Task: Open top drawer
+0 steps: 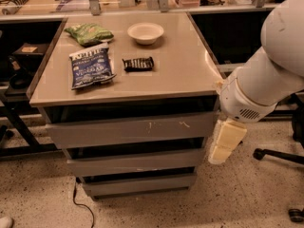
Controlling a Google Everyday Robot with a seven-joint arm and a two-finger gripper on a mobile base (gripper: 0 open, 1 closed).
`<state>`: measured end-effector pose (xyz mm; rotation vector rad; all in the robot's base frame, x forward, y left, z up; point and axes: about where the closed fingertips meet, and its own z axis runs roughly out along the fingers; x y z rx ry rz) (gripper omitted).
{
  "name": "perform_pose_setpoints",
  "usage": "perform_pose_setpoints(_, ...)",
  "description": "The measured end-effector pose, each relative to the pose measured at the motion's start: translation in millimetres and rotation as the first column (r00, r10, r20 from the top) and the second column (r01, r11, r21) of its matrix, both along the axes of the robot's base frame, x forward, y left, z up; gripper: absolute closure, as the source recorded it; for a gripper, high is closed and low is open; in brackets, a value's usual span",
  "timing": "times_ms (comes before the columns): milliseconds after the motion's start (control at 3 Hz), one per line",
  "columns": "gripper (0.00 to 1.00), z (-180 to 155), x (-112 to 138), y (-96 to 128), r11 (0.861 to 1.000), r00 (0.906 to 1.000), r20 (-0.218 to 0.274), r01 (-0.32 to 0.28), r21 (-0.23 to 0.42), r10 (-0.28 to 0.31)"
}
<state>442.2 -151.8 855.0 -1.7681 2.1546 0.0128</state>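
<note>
The top drawer point(128, 130) is the wide grey handleless front just under the cabinet's top, shut, with small white scratches right of centre. My white arm point(266, 75) reaches in from the right. My cream gripper point(226, 140) hangs below the wrist, pointing down, just off the cabinet's right front corner. It is beside the right end of the top drawer, a little above the height of the cabinet's top. I cannot tell whether it touches the drawer.
Two narrower grey drawer fronts point(135, 161) sit below. On the cabinet top point(185, 70) lie a white bowl point(146, 32), a green bag point(89, 33), a blue chip bag point(91, 66) and a dark snack bar point(138, 63). A chair base point(278, 156) stands at the right, and a cable point(80, 205) lies on the floor.
</note>
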Motion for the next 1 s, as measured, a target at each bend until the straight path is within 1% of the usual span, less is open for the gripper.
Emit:
perform_pose_setpoints(333, 0.00, 0, 0, 0, 1.000, 1.0000, 0.000, 0.000, 0.000, 0.000)
perform_pose_setpoints(667, 0.00, -19, -4, 10, 1.000, 0.9997, -0.023, -0.007, 0.021, 0.007)
perform_pose_setpoints(1000, 0.00, -62, -3, 40, 0.998, 0.9984, -0.056, -0.006, 0.068, 0.010)
